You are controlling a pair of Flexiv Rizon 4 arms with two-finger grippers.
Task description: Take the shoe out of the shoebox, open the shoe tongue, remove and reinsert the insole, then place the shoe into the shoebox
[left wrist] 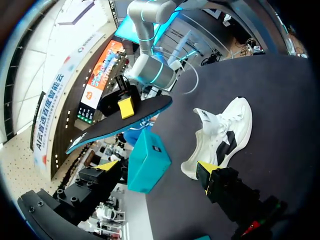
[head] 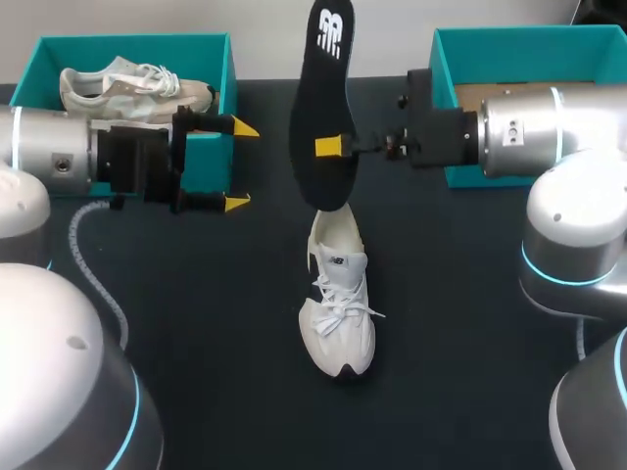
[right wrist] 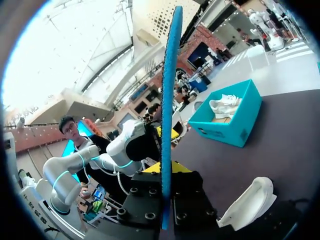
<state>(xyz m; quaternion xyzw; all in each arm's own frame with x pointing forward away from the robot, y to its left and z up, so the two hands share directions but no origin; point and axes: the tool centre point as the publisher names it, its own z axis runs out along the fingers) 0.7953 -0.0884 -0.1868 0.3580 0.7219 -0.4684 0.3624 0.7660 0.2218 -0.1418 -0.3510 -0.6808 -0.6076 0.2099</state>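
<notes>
A white shoe (head: 338, 313) lies on the dark table, toe toward me, lying under the insole. Above it my right gripper (head: 333, 147) is shut on a black insole (head: 325, 98), held upright on its long axis. In the right wrist view the insole (right wrist: 170, 95) stands edge-on between the fingers of the right gripper (right wrist: 168, 169), with the shoe (right wrist: 247, 202) down beside it. My left gripper (head: 239, 164) hangs open to the left of the insole, holding nothing. In the left wrist view the shoe (left wrist: 220, 132) and the insole (left wrist: 125, 124) lie ahead of the left gripper (left wrist: 157, 167).
A teal shoebox (head: 211, 47) at the back left holds a second white shoe (head: 132, 86); my left arm crosses its front. Another teal shoebox (head: 509, 41) stands at the back right, partly behind my right arm, and also shows in the left wrist view (left wrist: 147, 161).
</notes>
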